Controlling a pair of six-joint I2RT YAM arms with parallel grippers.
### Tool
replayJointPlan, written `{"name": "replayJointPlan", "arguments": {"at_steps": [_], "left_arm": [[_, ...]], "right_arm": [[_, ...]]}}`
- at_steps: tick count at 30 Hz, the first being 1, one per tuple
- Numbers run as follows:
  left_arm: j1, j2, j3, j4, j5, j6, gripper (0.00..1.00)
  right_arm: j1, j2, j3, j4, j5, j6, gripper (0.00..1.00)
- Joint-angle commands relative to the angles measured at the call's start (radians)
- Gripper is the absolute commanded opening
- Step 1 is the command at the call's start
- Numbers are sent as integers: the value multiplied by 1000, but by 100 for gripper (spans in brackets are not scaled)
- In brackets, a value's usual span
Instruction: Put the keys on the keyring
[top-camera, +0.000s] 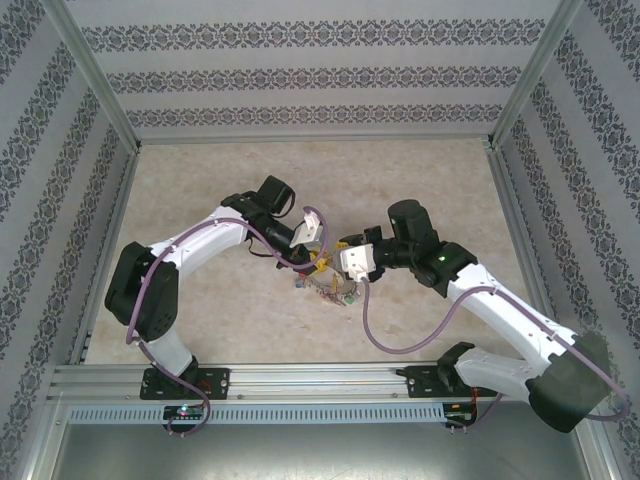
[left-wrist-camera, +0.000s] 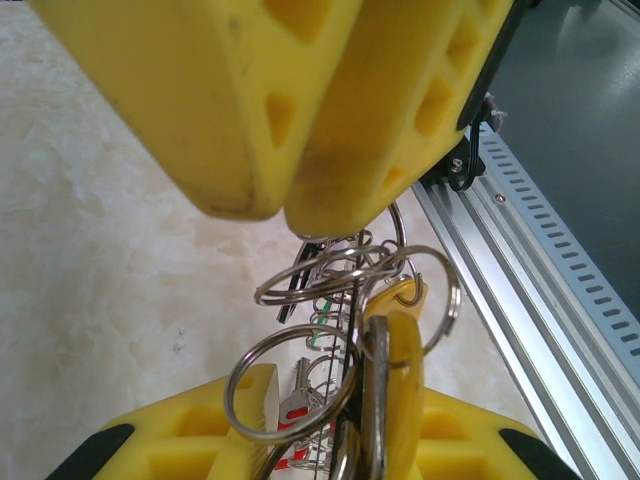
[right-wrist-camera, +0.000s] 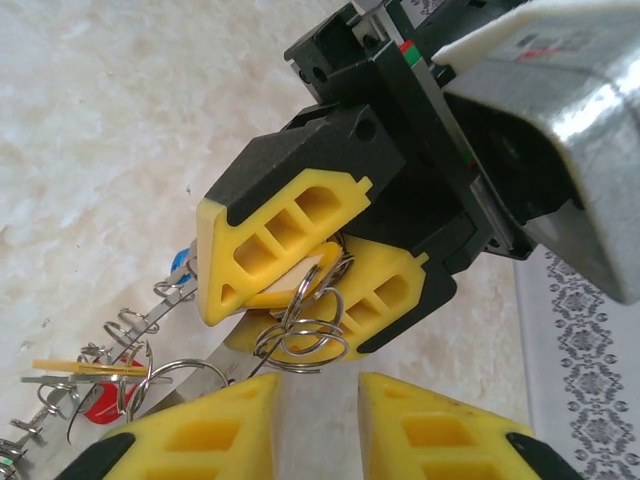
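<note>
Left end effector (right-wrist-camera: 238, 322) clamped on keys (left-wrist-camera: 376, 395), right end effector (right-wrist-camera: 320, 400) apart, just beside

Marbled tabletop (top-camera: 300, 170), patterned walls (top-camera: 300, 75), aluminium rail (top-camera: 300, 385)

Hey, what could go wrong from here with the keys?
The left jaws pinch the big keyring hoop together with the yellow-tagged key, so it may twist or slip out. The small split rings dangling below it overlap each other and could snag or tangle. The right jaws stand open very close to the left ones; closing there might catch the wrong ring or bump them.
</note>
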Motion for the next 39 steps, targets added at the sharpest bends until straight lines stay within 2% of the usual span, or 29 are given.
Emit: {"name": "replayJointPlan", "arguments": {"at_steps": [1,5,7,10,23,33,39], "left_arm": [[-22,-36,13,-36,27,54,0],[-24,-70,-15,-12,29,100,0],[-26,-89,-27,3,17,115,0],[-28,-111,-40,9,-3,131,0],[-54,-104,-29,-23,-33,167,0],[-68,-92,-17,-38,-29,178,0],[-77,-92,-20,-43,-28,186,0]], "right_arm": [[-24,31,46,-20,-111,-14,25],[-84,70,97,-72,-287,26,26],[-99,98,137,-166,-356,-32,26],[-99,130,172,-249,-387,-73,25],[-67,173,233,-344,-381,-155,28],[-15,181,246,-395,-279,-232,28],[-1,197,278,-427,-260,-252,26]]}}
